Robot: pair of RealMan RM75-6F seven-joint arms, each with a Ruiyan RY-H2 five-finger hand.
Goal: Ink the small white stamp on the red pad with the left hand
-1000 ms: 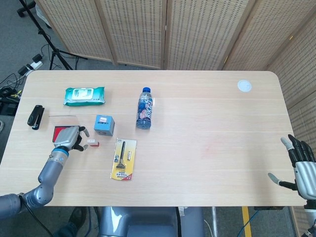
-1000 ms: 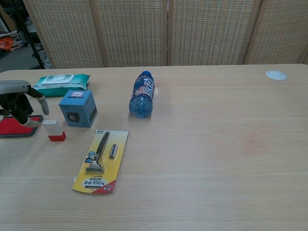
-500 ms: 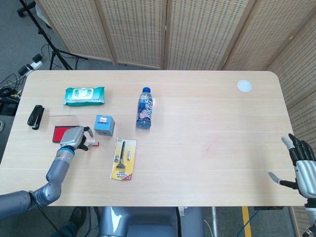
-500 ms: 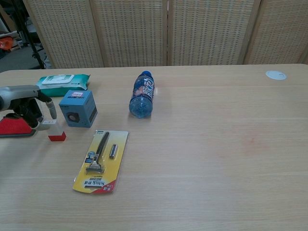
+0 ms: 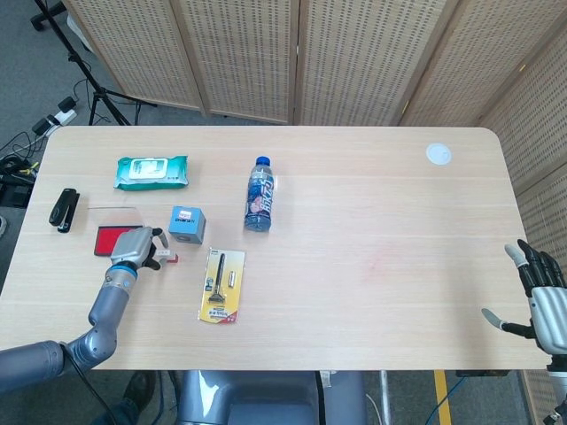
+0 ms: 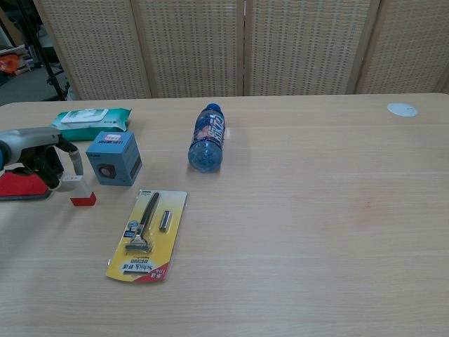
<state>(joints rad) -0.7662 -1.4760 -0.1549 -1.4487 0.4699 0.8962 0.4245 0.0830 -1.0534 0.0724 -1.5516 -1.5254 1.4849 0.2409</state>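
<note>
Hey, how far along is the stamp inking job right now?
Early stage. Done: the left hand has reached the small white stamp, which stands on the table just right of the red ink pad. In hand: its fingers are at the stamp's top, but a firm grip isn't clear. Left: lift it, press it on the pad. The right hand waits open at the table's right edge.

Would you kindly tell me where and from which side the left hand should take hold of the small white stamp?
Probably pinch the white upper body of the stamp from the left, fingers on opposite side faces: it stands upright with the red base down, and the left hand is already beside it.
</note>
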